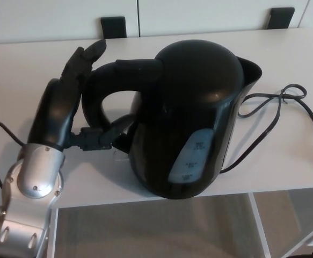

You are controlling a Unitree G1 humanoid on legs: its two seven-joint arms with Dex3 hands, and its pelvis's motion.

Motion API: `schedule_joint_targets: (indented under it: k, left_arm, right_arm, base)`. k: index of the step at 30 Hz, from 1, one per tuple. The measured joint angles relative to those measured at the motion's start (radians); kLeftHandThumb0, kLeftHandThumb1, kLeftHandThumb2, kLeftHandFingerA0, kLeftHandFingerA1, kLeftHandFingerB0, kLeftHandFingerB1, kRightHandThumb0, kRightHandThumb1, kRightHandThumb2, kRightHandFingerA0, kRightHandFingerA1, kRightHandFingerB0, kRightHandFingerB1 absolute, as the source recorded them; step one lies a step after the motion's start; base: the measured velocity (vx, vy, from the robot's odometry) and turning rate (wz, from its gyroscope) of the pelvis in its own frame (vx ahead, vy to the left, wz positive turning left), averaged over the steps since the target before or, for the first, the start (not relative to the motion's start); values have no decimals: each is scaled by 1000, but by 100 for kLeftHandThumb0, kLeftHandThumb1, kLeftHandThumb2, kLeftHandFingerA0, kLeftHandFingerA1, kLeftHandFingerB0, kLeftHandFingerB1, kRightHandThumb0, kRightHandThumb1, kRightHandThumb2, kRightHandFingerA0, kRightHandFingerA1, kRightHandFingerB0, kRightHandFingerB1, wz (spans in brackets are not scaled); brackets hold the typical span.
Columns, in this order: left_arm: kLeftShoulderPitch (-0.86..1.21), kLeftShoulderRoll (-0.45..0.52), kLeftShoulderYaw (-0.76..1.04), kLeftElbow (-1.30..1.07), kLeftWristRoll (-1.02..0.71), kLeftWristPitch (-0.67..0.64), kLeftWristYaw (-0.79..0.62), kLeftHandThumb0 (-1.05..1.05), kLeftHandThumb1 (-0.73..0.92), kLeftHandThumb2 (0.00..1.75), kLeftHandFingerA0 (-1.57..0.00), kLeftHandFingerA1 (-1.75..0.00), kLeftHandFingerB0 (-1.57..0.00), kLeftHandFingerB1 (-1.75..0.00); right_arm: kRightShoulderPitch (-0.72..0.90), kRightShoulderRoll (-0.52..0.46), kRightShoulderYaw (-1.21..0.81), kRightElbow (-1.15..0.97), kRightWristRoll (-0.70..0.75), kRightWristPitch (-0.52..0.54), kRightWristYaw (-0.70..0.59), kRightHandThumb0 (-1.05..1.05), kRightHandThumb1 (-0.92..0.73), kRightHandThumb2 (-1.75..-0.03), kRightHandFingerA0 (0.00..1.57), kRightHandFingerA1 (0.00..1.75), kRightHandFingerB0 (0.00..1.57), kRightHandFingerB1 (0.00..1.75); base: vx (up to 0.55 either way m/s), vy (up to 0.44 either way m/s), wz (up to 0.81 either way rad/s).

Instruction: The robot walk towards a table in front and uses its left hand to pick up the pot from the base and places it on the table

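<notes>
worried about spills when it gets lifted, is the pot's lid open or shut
Shut: the lid closes the top of the pot as one smooth dome, with no gap or raised edge visible.

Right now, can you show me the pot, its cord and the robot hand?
pot (199, 107), head view, on its rounded lid.
cord (286, 95), head view, on its twisted loop.
robot hand (58, 110), head view, on its black palm.

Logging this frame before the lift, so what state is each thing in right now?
Black electric kettle: upright, lid shut; its base is hidden.
Robot's black left hand: open, fingers apart beside the kettle's handle, thumb reaching into the loop.
Black power cord: slack, lying looped.
White table: bearing the kettle and cord.
</notes>
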Motion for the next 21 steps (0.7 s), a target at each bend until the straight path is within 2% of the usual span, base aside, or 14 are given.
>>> schedule_joint_targets:
  k: [11, 12, 16, 17, 18, 19, 21]
  left_arm:
    - [-3, -21, 31, 21, 24, 0, 7, -51, 44, 68, -34, -45, -22, -38]
    - [-4, -24, 35, 23, 24, 0, 8, -44, 53, 57, -40, -39, -27, -31]
    - [-5, -46, 50, 29, 24, 0, 12, -44, 54, 57, -42, -39, -29, -31]
    - [-7, -50, 51, 31, 24, 0, 14, -43, 54, 57, -43, -39, -30, -32]
    - [-9, -53, 52, 32, 25, 0, 16, -43, 54, 57, -43, -39, -30, -32]
    - [-11, -56, 52, 33, 27, 0, 19, -42, 53, 56, -46, -40, -31, -32]
    - [-17, -62, 49, 35, 33, 0, 27, -41, 53, 56, -47, -40, -32, -33]
  right_arm:
    - [4, 0, 0, -4, -1, 10, 0, -64, -37, -65, 75, 77, 53, 68]
    - [4, 0, 0, -4, -1, 10, 0, -63, -37, -65, 73, 76, 53, 68]
    - [4, 0, 0, -6, -2, 15, -1, -64, -36, -66, 75, 79, 56, 70]
    - [4, 0, 0, -6, -1, 15, -1, -65, -25, -84, 74, 81, 55, 73]
    - [4, 0, 0, -6, -1, 15, -1, -65, -25, -84, 74, 81, 55, 73]
    - [4, 0, 0, -6, -1, 15, -1, -68, -36, -65, 74, 80, 55, 71]
    - [7, 0, 0, -8, -1, 15, 0, -68, -37, -64, 73, 79, 55, 70]
  base:
    - [0, 0, 0]
    - [0, 0, 0]
    - [0, 0, 0]
    - [0, 0, 0]
    - [0, 0, 0]
    - [0, 0, 0]
    - [0, 0, 0]
